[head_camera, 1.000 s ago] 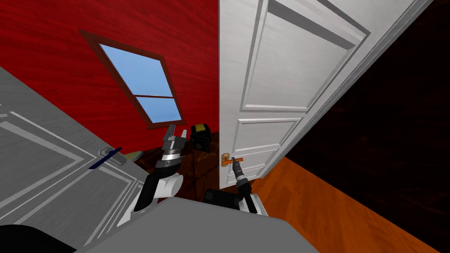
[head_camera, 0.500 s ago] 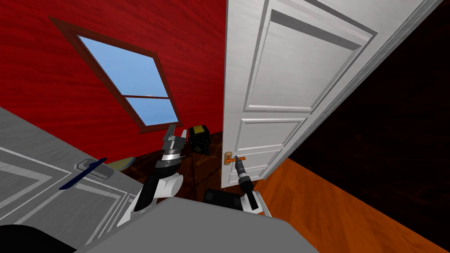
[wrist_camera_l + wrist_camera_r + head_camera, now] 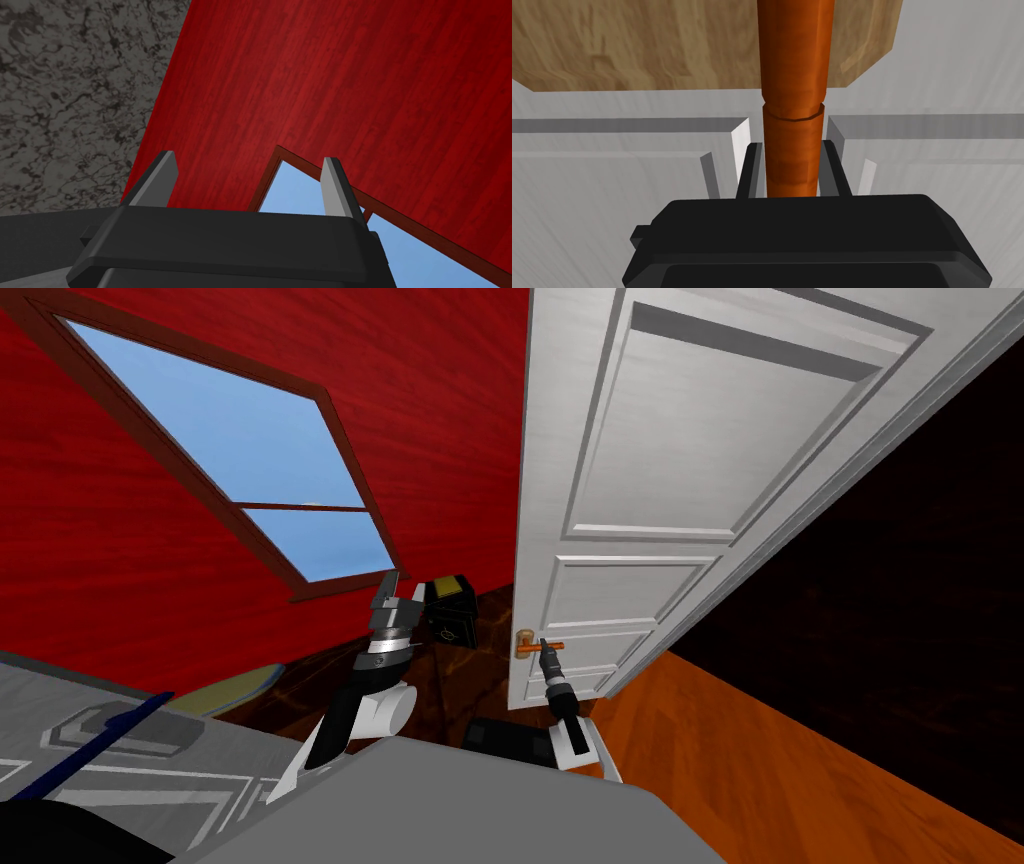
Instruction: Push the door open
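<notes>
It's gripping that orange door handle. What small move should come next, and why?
Probably push the orange handle forward, swinging the white door wider: the right end effector is shut on it, and the door stands only partly open.

Your door point(image 3: 640, 488) is matt white with a faint brushed grain. Its handle point(image 3: 792, 75) looks like smooth orange-brown wood, streaked lengthwise, and it sits on a plate point(image 3: 637, 45) of pale, swirling wood grain. You'll see the wall point(image 3: 430, 408) is deep red with a wood-like grain, and the floor point(image 3: 760, 768) is orange wood planks. The right gripper point(image 3: 791, 150) has a smooth, matt black body.
</notes>
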Robot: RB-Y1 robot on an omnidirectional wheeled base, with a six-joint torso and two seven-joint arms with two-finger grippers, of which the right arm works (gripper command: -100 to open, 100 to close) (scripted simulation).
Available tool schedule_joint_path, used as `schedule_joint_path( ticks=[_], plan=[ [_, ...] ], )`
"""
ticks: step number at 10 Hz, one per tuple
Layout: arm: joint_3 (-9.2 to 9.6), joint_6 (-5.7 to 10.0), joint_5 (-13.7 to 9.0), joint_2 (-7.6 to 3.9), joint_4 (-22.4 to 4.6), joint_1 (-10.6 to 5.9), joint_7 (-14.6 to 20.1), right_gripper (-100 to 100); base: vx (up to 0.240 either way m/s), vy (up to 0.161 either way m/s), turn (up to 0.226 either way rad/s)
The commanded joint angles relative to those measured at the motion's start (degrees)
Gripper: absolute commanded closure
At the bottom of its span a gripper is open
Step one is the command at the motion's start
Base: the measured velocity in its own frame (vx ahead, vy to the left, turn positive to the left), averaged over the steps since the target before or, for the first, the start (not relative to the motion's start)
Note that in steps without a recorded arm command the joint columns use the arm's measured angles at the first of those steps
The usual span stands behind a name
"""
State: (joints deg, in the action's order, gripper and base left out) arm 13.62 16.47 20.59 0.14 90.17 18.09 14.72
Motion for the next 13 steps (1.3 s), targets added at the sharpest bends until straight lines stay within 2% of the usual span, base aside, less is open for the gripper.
schedule_joint_path(
  ticks=[1,3,4,5,7,9,11,13],
  plan=[
    [-1.28,-0.04,-0.5,0.88,-0.5,-0.77,-0.3,100,0.121,0.164,-0.083],
    [-2.53,-0.27,-1.2,2.15,-0.8,-1.4,-0.6,100,0.104,0.162,-0.1],
    [-2.55,0.0,-1.0,1.72,-0.9,-1.16,-0.5,100,0.044,0.056,-0.052],
    [-3.68,-0.08,-1.3,0.2,-0.6,-1.19,-0.5,100,0.103,0.062,-0.059],
    [-4.71,-0.11,-1.6,-0.86,-0.5,-1.12,-0.5,100,0.155,0.13,-0.083],
    [-5.63,-0.13,-1.9,-1.26,-0.4,-1.05,-0.5,100,0.149,0.113,-0.066],
    [-6.59,-0.16,-2.1,-1.16,-0.2,-0.98,-0.6,100,0.164,0.135,-0.076],
    [-7.81,-0.19,-2.5,-0.3,-0.1,-0.9,-0.6,100,0.158,0.111,-0.075]
  ],
)
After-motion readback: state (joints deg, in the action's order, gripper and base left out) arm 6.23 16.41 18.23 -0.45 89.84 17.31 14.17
